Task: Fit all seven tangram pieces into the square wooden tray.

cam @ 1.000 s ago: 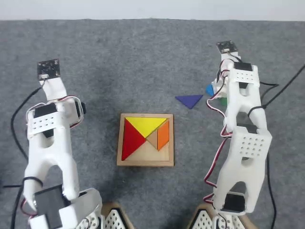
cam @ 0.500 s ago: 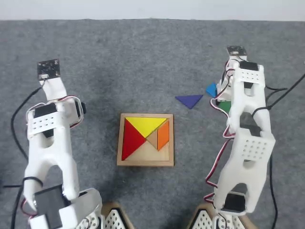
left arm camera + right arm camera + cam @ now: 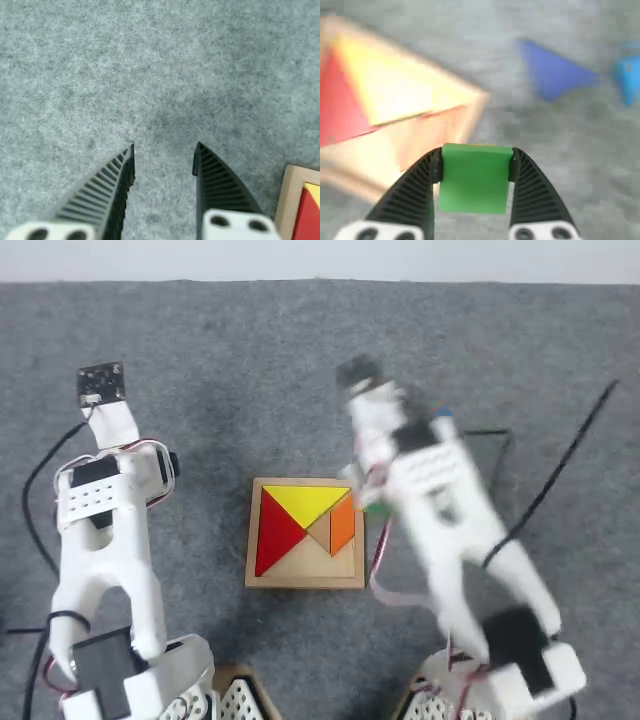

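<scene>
Red triangle, yellow triangle and orange piece seated in the square wooden tray. Green square pinched in right pincer beside tray. Left pincer spread over desk, blue triangle loose right of the tray.

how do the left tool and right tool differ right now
The left tool is open and empty; the right tool is shut on the green piece. The left tool hangs over bare carpet beside the tray; the right tool is close to the tray's edge. Both have black ridged fingers.
</scene>
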Robot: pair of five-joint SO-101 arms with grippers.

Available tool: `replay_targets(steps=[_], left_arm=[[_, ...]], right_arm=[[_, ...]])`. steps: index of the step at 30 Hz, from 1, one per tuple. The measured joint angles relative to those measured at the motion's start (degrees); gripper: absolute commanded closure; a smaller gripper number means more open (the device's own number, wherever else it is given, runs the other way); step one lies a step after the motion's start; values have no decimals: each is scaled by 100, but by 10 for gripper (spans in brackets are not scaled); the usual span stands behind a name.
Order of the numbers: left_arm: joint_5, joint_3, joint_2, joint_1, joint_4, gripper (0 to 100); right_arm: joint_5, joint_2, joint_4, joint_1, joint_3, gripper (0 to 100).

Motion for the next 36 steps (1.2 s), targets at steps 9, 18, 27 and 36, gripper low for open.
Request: replay_targets(steps=[9, 18, 27, 36], left_arm=[[0, 26, 0, -44, -26, 811], [0, 26, 0, -53, -26, 811], [0, 26, 0, -53, -26, 811], [0, 26, 0, -53, -26, 811]], right_arm=[[-62, 281, -607, -1943, 360, 991], [-62, 879, -905, -2031, 360, 946], [-62, 967, -1011, -2031, 360, 750], [-62, 967, -1020, -2031, 360, 750]])
